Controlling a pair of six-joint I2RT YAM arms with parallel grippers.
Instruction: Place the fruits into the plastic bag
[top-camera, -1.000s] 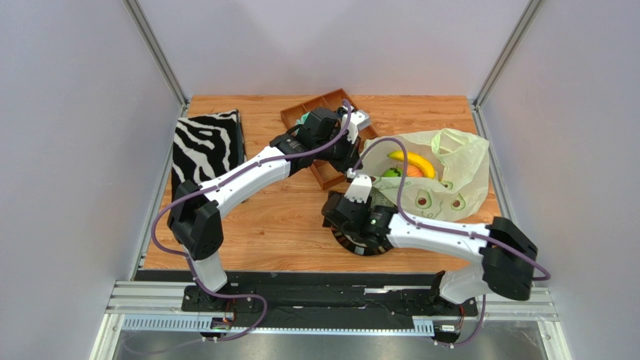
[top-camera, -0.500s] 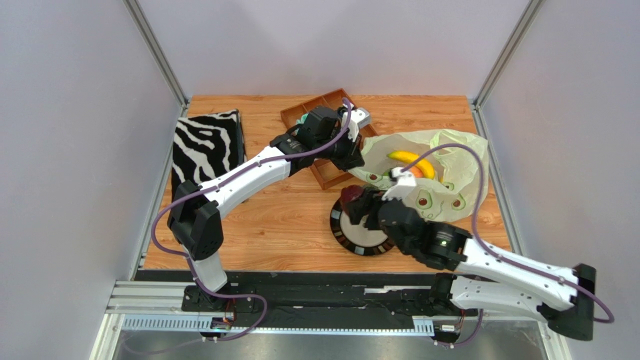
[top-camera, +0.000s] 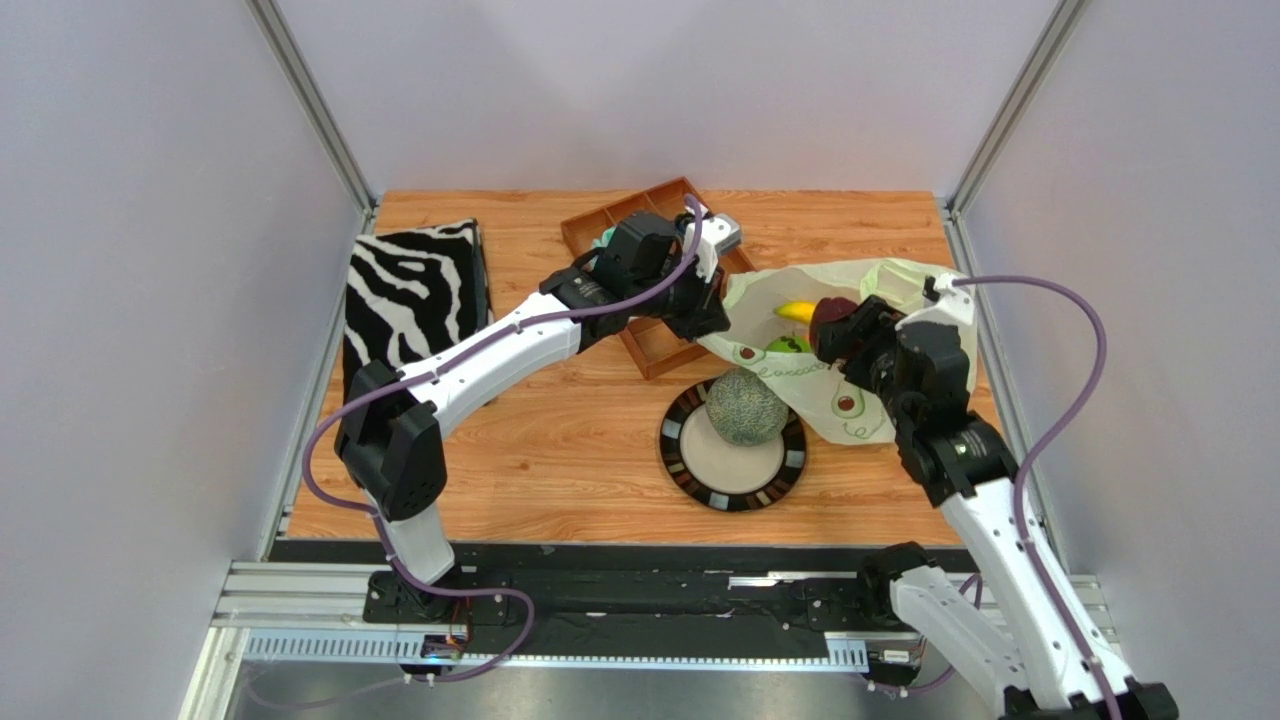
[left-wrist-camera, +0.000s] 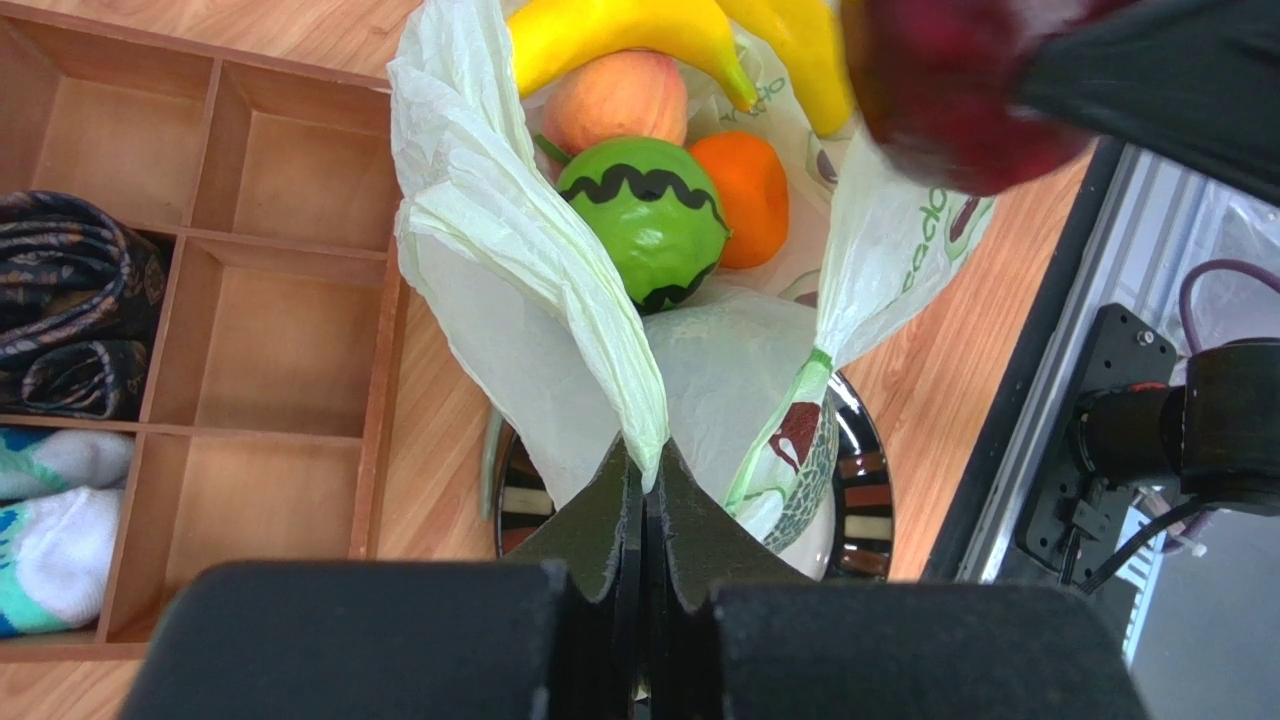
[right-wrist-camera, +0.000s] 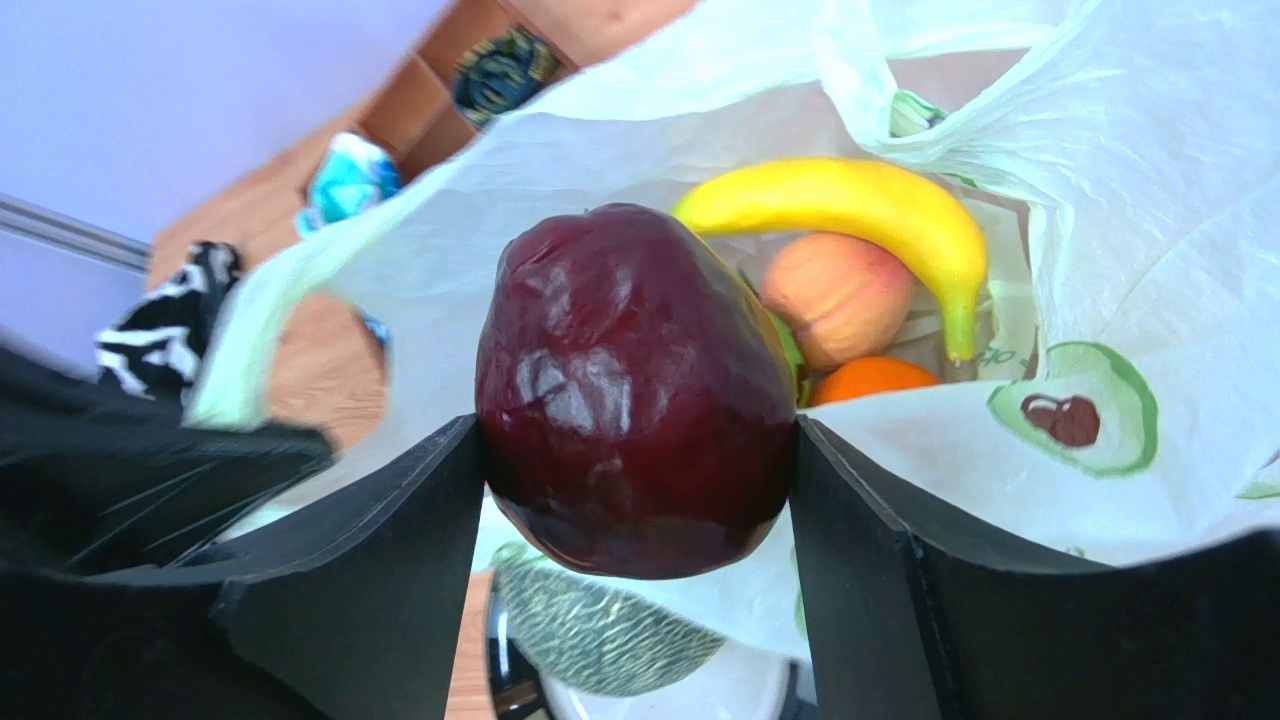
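My left gripper (left-wrist-camera: 646, 480) is shut on a rim fold of the pale green plastic bag (top-camera: 902, 323) and holds its mouth open. Inside lie two bananas (right-wrist-camera: 857, 210), a peach (right-wrist-camera: 842, 293), an orange (left-wrist-camera: 744, 188) and a striped green ball (left-wrist-camera: 649, 218). My right gripper (right-wrist-camera: 639, 465) is shut on the dark red apple (right-wrist-camera: 639, 390) and holds it over the bag's mouth; the apple also shows in the top view (top-camera: 836, 323). The grey-green netted melon (top-camera: 747, 405) sits on the striped plate (top-camera: 691, 468).
A wooden compartment tray (left-wrist-camera: 286, 300) holding cloth rolls (left-wrist-camera: 68, 300) stands to the left of the bag. A zebra-striped fabric box (top-camera: 413, 293) lies at the left. Metal rails run along the table's near edge.
My right arm has lifted the dark red apple off the plate and swung right and back, up over the bag's mouth. The left gripper has kept its hold on the bag.
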